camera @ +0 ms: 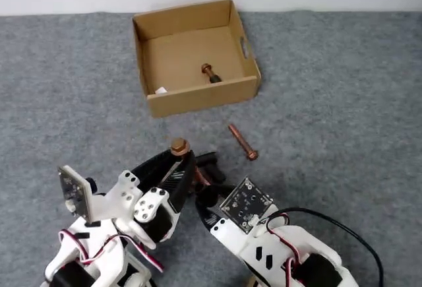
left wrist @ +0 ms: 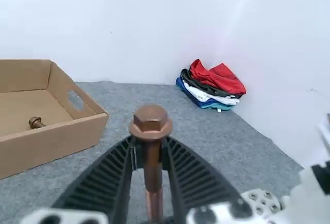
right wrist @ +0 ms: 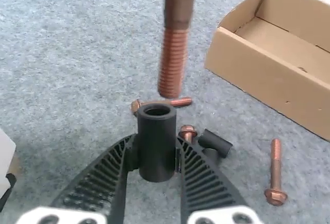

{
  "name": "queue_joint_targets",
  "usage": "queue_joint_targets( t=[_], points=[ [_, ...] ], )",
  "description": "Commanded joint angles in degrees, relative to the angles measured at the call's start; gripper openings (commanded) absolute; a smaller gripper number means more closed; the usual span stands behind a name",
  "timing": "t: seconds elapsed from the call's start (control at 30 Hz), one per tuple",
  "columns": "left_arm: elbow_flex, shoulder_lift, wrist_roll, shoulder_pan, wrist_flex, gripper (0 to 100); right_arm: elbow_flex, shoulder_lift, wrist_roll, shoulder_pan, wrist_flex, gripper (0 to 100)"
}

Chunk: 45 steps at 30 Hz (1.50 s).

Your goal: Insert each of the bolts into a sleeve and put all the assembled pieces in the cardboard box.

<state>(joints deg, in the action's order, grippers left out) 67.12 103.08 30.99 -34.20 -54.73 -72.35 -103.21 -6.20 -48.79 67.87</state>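
We are pinching the bolt (left wrist: 150, 122) in our left gripper (left wrist: 150, 151) above the sleeve (right wrist: 156, 131) our right gripper (right wrist: 156, 149) is gripping, to slide it in.

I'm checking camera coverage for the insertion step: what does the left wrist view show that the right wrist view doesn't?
Left wrist, not right: the hex head of the held bolt in the left gripper, a finished piece inside the box, folded clothes by the wall. Right wrist, not left: the sleeve in the right gripper, a spare sleeve and loose bolts on the carpet. Both: the held bolt and the box.
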Motion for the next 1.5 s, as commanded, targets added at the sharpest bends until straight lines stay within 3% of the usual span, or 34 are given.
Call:
queue_joint_targets(
  t=[0.0,1.2,1.47],
  points=[
    [-0.3,0.6,0.4,-0.4,0.6,0,0.9,-0.4,-0.7,-0.6,-1.6,0.9],
    [4.6,0.5,0.4,-0.6,-0.2,0,3.3,-0.2,-0.8,2.7,-6.4,0.9],
    [4.6,0.5,-3.9,-4.7,-12.1,0,3.3,-0.2,-0.9,2.9,-6.5,0.9]
  ],
)
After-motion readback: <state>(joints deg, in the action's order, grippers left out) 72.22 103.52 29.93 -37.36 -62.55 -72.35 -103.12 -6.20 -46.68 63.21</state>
